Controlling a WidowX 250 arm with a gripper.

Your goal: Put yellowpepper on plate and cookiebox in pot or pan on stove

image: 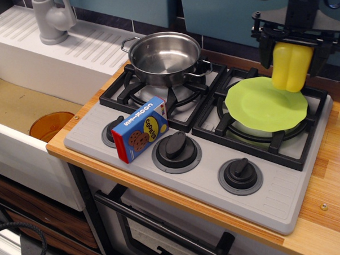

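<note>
Nearest: cookiebox (140,129) lies on the stove (274,196) front panel by the 3 knobs, untouched, step 2 pending. Mid: lime plate (259,109) tilted on the right burner grate. Far left: steel pot (164,57), empty. Far right: gripper (293,51) clamped on the yellowpepper (290,66), hanging over the plate's back edge. Suggest shifting it toward plate centre, lowering until near contact, then releasing; tilted plate means the pepper may roll.

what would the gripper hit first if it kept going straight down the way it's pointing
Probably the plate. The gripper points down, shut on the yellowpepper, which hangs over the plate's far right rim, so the pepper would touch first. Depth from this single view is uncertain.
</note>
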